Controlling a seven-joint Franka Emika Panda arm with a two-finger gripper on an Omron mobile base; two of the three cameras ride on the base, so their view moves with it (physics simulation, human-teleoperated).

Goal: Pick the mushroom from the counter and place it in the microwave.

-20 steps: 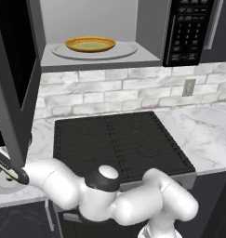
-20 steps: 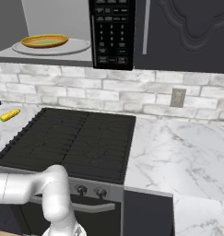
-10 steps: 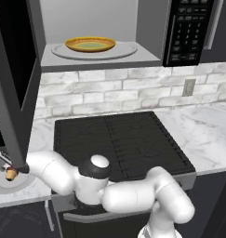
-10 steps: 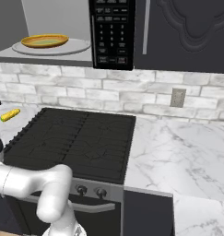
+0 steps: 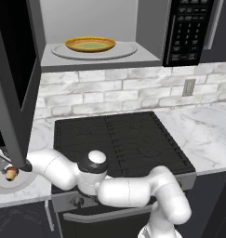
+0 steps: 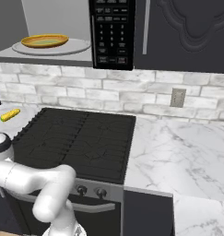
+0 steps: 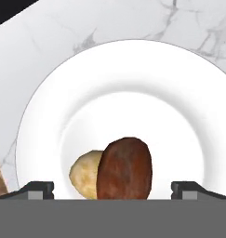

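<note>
the tool is hovering wide open around the mushroom lying on a white plate on the table, risking it rolling away if closing off-centre.

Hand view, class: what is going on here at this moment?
The robot arm has reached to the far left of the stove, and its open gripper hangs over a white plate on the marble counter. A brown-capped mushroom lies on that plate between the two finger tips, not yet gripped. Above, the microwave stands open, with a yellow-orange plate on its turntable. Nothing has been carried there yet.
</note>
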